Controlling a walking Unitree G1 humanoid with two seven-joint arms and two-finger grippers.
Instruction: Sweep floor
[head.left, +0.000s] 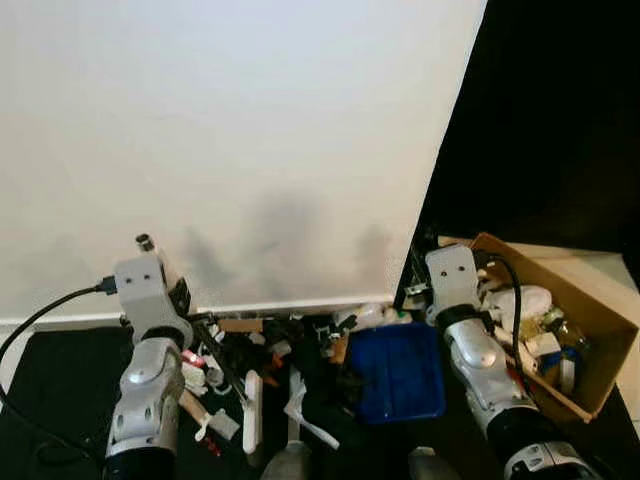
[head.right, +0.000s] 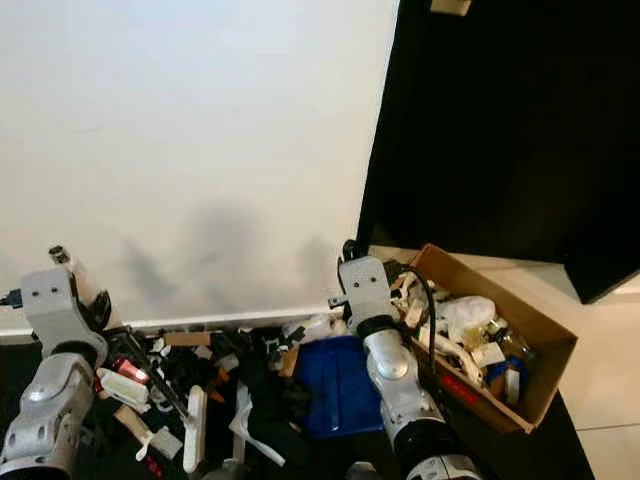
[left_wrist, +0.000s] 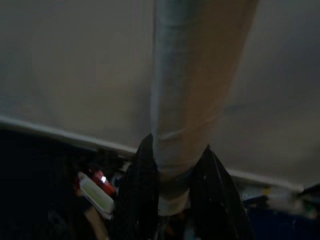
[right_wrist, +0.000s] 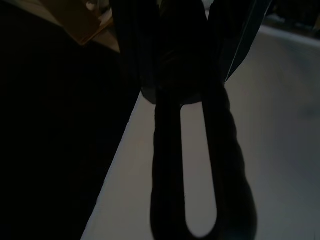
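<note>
Litter (head.left: 250, 370) lies heaped on the dark floor (head.left: 60, 370) along the baseboard, below and between both arms. A blue dustpan (head.left: 400, 372) sits flat at its right edge, under the right arm. A broom handle (left_wrist: 192, 90) runs up between the left jaws, which are clamped around it. The right jaws are closed on a dark looped handle (right_wrist: 200, 170), probably the dustpan's.

Risks:
- Too wide a stroke scatters light scraps past the dustpan, or drives them against the wall (head.left: 250, 130).
- The long white strips (head.left: 300, 405) may snag the bristles.
- The right arm stands close to the cardboard box (head.left: 580, 320); a swing could knock it.
</note>
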